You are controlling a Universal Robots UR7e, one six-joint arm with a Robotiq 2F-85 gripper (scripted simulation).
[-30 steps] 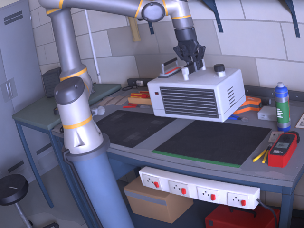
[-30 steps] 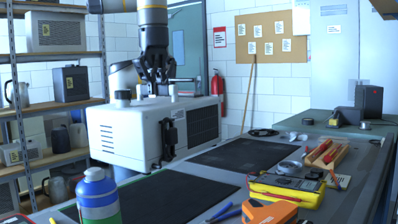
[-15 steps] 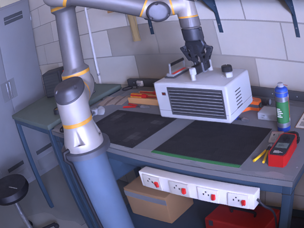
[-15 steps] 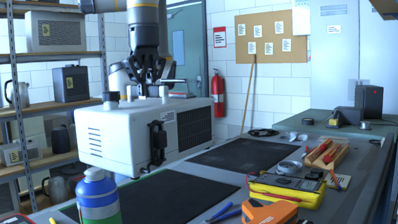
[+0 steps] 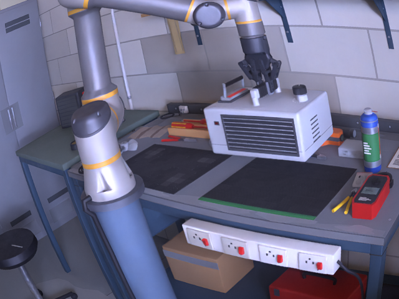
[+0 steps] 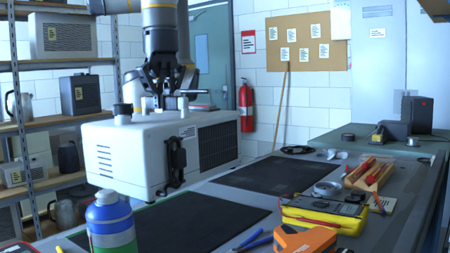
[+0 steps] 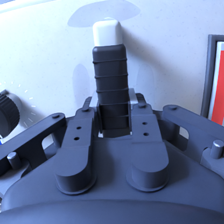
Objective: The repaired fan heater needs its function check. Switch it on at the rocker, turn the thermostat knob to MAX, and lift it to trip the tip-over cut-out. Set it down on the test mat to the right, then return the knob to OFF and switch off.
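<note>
The white fan heater [image 5: 269, 127] [image 6: 160, 149] hangs in the air, slightly tilted, above the green-edged test mat [image 5: 278, 185] [image 6: 197, 218] on the right of the bench. Its dark carry handle [image 7: 111, 86] [image 5: 266, 88] [image 6: 165, 102] spans two white posts on top. The black thermostat knob [image 5: 299, 90] [image 6: 122, 109] [image 7: 7, 114] sits at one end of the top and the red rocker [image 5: 237, 93] [image 7: 218, 86] at the other. A second dark mat [image 5: 174, 165] [image 6: 276, 174] lies to the left. My gripper [image 5: 265, 84] [image 6: 165, 96] [image 7: 114, 122] is closed around the carry handle and holds the heater up.
A blue spray bottle [image 5: 370, 140] [image 6: 110, 221] stands at the right mat's far corner. A red meter [image 5: 370, 194], yellow multimeter [image 6: 323, 214], orange tool [image 6: 304, 240] and screwdriver tray [image 5: 188, 127] [image 6: 369, 174] surround the mats. A power strip [image 5: 261, 246] hangs under the bench's front edge.
</note>
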